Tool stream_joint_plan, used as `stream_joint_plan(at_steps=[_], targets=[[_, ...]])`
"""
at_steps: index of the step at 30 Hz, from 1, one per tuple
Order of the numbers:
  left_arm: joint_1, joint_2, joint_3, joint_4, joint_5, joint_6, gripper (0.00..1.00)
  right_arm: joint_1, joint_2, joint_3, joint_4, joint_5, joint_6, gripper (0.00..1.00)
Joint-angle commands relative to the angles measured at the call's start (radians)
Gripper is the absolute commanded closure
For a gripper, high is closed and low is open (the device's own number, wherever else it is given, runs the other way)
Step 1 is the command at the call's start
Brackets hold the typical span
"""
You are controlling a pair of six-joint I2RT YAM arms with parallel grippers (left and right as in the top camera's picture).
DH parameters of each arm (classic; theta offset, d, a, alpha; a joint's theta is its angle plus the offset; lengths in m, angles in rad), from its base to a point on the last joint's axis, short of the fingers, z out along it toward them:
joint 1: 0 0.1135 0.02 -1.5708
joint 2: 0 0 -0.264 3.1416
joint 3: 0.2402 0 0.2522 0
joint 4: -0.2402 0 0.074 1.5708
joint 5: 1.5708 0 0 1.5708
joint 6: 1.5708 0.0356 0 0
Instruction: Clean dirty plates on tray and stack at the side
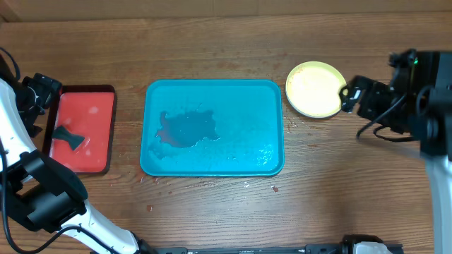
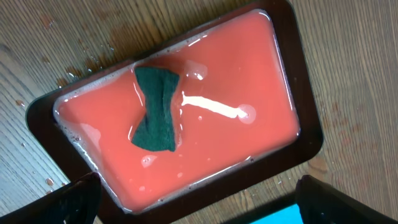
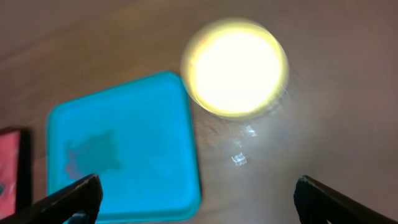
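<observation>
Left hand (image 2: 199,208) hangs wide, empty, by the red tray (image 2: 300,106); right hand (image 3: 199,202) wide, empty, near the yellow-green plate (image 1: 316,89).

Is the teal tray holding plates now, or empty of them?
Empty of plates: the tray holds only a dark wet smear; a yellow-green plate sits beside it.

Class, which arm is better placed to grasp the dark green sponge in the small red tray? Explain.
Probably left: the open left gripper is close by the red tray holding the dark green sponge. The right gripper sits beyond the large teal plastic tray, by the round yellow-green plate.
</observation>
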Motion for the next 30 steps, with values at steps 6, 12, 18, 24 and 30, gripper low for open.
stream_joint_plan(at_steps=[6, 12, 18, 24, 30], targets=[[-0.007, 0.015, 0.002, -0.002, 0.003, -0.005, 0.0, 0.133, -0.491, -0.46, 0.332, 0.026, -0.132, 0.0], [-0.007, 0.015, 0.002, -0.002, 0.003, -0.005, 0.0, 0.133, -0.711, -0.789, 0.56, 0.026, -0.132, 0.0], [-0.007, 0.015, 0.002, -0.002, 0.003, -0.005, 0.0, 0.133, -0.873, -1.125, 0.914, 0.021, -0.132, 0.0], [-0.007, 0.015, 0.002, -0.002, 0.003, -0.005, 0.0, 0.133, -0.981, -1.353, 1.196, 0.015, -0.124, 0.0], [-0.007, 0.015, 0.002, -0.002, 0.003, -0.005, 0.0, 0.133, -1.084, -1.454, 1.304, 0.055, -0.125, 0.0]])
